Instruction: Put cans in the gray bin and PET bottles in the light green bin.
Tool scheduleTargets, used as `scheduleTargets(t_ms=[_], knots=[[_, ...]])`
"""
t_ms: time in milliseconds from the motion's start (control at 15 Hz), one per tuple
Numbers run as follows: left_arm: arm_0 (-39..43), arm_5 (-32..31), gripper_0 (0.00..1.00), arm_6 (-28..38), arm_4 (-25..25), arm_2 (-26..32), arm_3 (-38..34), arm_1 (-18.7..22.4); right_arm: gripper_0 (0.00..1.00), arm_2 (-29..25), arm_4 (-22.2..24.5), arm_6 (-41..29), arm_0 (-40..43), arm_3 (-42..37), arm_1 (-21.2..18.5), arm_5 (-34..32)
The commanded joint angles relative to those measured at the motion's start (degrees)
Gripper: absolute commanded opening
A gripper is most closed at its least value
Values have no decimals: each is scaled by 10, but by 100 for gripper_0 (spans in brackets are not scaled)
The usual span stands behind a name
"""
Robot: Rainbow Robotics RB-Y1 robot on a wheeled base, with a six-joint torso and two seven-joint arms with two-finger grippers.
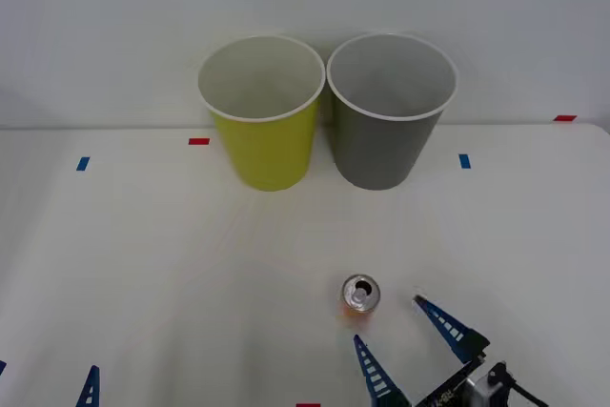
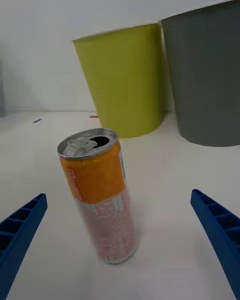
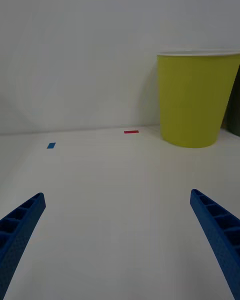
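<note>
A small orange can with a silver top stands upright on the white table, in front of the gray bin. The light green bin stands just left of the gray one, and the two nearly touch. My right gripper is open, low over the table just short of the can, which stands ahead of the gap between the blue fingers. At the table's near left my left gripper is open and holds nothing. PET bottles are out of view.
Small red tape marks and blue tape marks dot the table. A pale wall rises right behind the bins. From the left wrist, bare table stretches up to the light green bin.
</note>
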Motion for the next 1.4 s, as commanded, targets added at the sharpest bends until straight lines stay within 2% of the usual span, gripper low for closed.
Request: scheduleTargets(t_ms=[67,400,1000,1067,1133,1200,1400], knots=[[0,0,100,0,0,0,0,0,100,13,3,9,-44,39,31,4],[0,0,100,0,0,0,0,0,100,22,20,22,-87,52,44,21],[0,0,100,0,0,0,0,0,100,23,10,27,-100,52,44,41],[0,0,100,0,0,0,0,0,47,24,6,27,-101,51,45,43],[0,0,100,0,0,0,0,0,23,25,5,27,-103,52,45,43],[0,0,100,0,0,0,0,0,7,26,1,27,-106,52,45,44],[0,0,100,0,0,0,0,0,3,27,-5,27,-107,51,52,49]])
